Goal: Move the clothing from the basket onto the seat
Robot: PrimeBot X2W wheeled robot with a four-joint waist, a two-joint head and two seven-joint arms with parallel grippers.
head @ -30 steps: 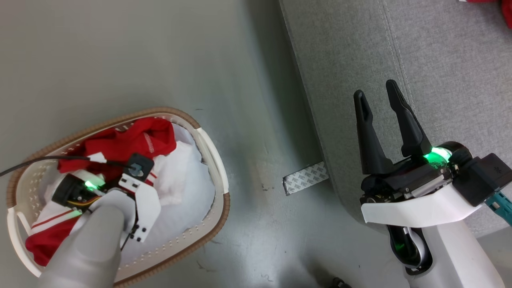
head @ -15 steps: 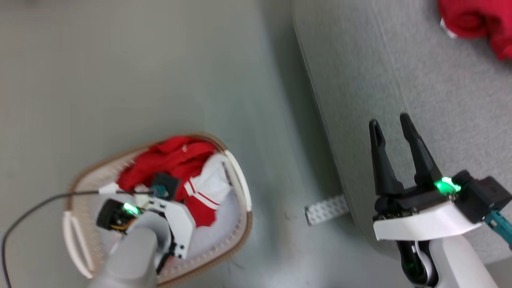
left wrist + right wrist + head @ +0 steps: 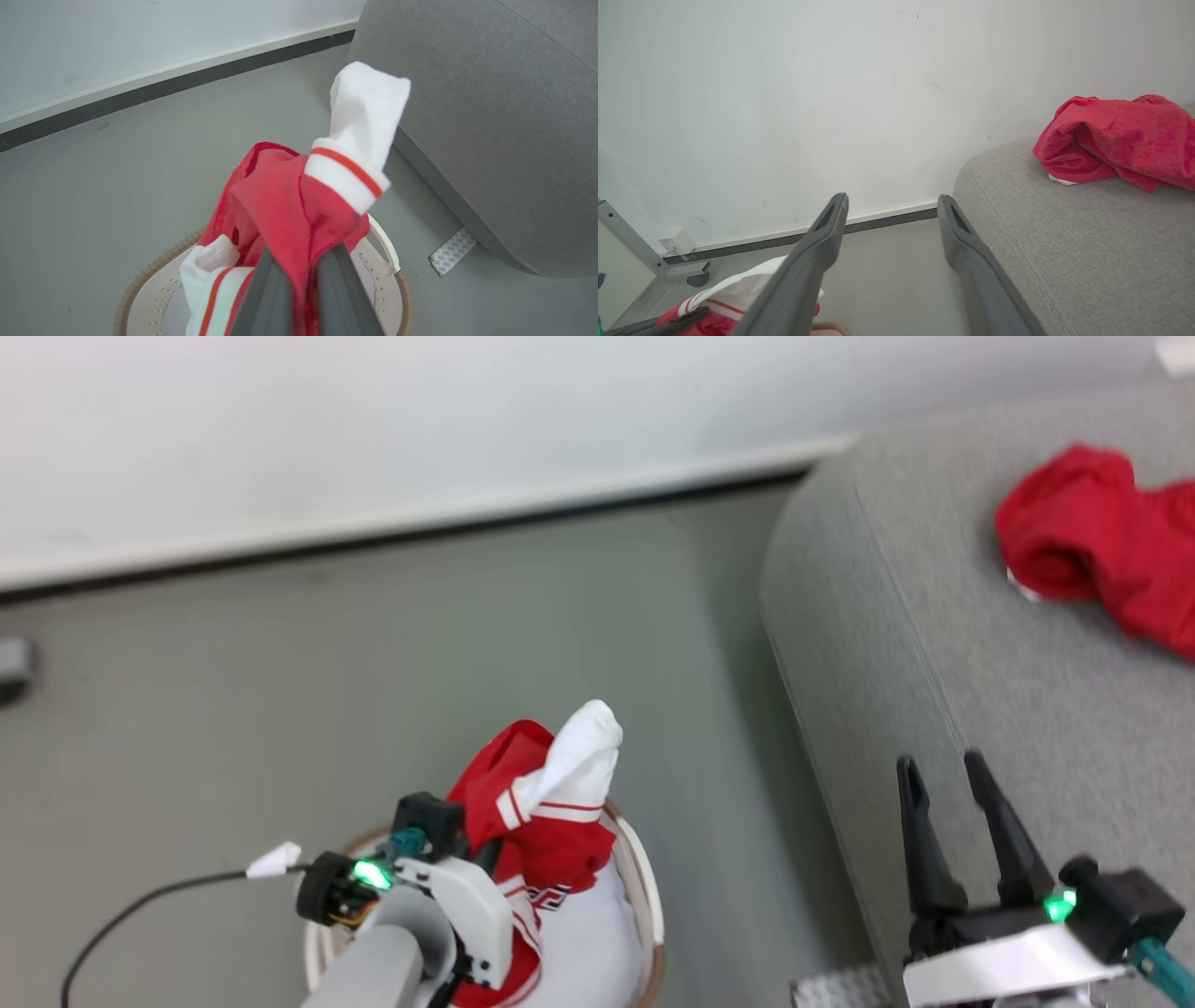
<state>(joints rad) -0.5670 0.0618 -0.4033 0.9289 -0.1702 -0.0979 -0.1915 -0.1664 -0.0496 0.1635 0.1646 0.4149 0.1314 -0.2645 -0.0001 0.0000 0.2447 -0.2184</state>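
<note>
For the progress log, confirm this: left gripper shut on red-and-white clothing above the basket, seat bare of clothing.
Wrong on the seat: a red garment lies on it, as the head view shows. The left gripper is shut on red-and-white clothing above the basket.

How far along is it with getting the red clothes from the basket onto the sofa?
Done: one red garment lies on the grey sofa. In hand: the left gripper is shut on a red-and-white garment, held above the laundry basket; the right gripper is open. Left: carrying it to the sofa.
</note>
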